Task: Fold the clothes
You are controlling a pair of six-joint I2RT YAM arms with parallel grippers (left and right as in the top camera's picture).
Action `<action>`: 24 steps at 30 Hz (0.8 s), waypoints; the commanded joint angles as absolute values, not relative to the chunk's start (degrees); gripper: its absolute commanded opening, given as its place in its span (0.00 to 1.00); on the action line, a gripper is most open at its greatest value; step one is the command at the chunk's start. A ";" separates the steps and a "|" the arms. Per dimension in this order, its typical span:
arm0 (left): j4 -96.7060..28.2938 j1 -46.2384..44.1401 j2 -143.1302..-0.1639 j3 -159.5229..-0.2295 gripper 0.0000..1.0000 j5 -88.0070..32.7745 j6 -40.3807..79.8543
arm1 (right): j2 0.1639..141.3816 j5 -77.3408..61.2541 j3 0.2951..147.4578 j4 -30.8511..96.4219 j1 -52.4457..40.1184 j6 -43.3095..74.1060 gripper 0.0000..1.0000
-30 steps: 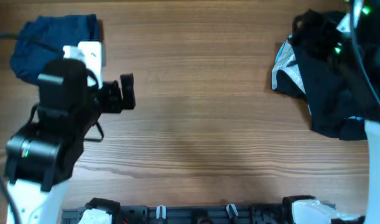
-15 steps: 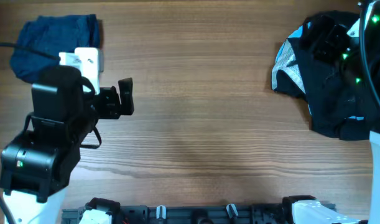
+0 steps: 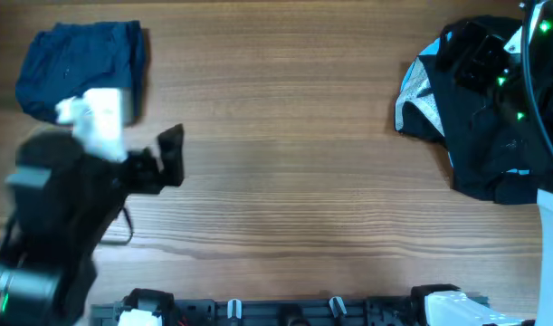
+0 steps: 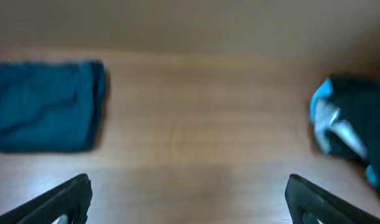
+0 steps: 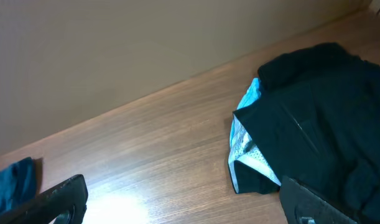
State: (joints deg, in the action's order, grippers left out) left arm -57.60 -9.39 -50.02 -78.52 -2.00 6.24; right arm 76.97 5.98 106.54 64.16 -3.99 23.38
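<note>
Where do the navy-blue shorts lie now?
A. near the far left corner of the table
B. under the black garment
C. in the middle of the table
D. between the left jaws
A: in the overhead view the navy-blue shorts lie alone at the upper left, well apart from the black garment on the right.

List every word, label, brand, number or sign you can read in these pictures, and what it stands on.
No readable text anywhere.
The navy shorts, the black garment and the wooden table show no print in any view.
The white block on the left arm is too blurred to tell.
</note>
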 commanded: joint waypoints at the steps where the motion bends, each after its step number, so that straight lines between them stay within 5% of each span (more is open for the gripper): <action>1: -49.50 -4.91 -39.33 -69.78 1.00 -6.94 6.76 | 77.54 7.31 106.39 64.14 -4.27 24.16 1.00; 11: -13.47 -0.03 -9.52 -31.00 1.00 -9.69 14.26 | 77.58 7.31 106.39 64.14 -4.27 24.16 1.00; 24: 0.95 -0.03 -0.69 -9.58 1.00 -10.83 13.96 | 77.58 7.31 106.39 64.14 -4.27 24.14 1.00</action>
State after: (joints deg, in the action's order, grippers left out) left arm 0.43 -0.36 -1.89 -11.90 -10.22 13.45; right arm 77.03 6.28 106.48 64.29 -3.99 23.38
